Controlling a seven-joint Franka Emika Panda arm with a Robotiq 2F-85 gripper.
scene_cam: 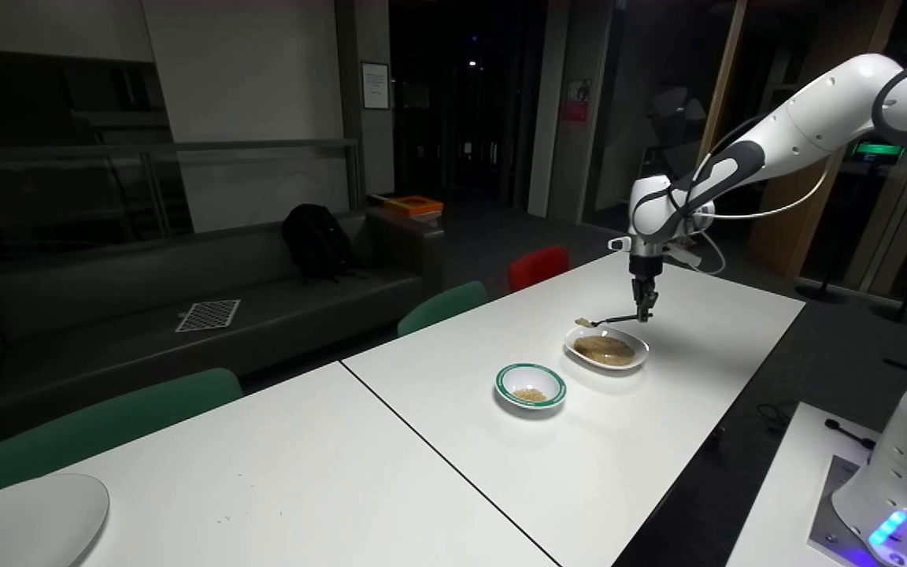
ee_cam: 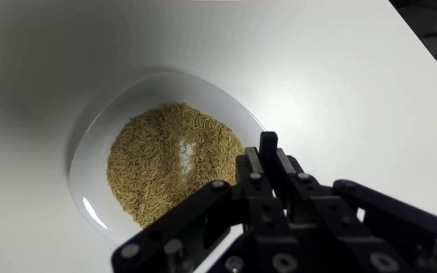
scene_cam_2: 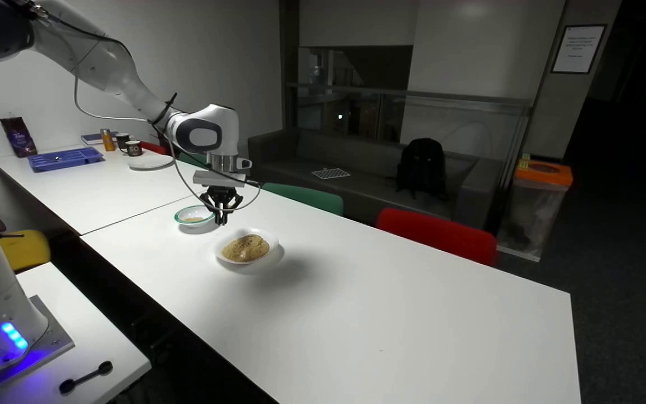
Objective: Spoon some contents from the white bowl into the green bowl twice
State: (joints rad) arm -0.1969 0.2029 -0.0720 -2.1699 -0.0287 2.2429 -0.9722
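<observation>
My gripper (scene_cam: 642,312) is shut on the handle of a black spoon (scene_cam: 617,319). The spoon points toward the green bowl's side, with tan grains on its tip, above the far rim of the white bowl (scene_cam: 636,343). In the wrist view, the gripper (ee_cam: 268,159) pinches the black spoon handle (ee_cam: 268,141); the spoon's scoop is hidden there. The white bowl also shows in the wrist view (ee_cam: 91,170), holding the contents (ee_cam: 146,159), brown rice-like grains with a small bare patch. The green bowl (scene_cam: 507,379) stands beside it with a few grains inside; it shows only in the exterior views (scene_cam_2: 184,213).
A white plate (scene_cam_2: 151,162), a blue tray (scene_cam_2: 65,159), mugs (scene_cam_2: 133,148) and an orange container (scene_cam_2: 107,139) stand on the table's far section. Green and red chairs (scene_cam_2: 435,233) line one long side. A seam (scene_cam: 438,453) divides the white table.
</observation>
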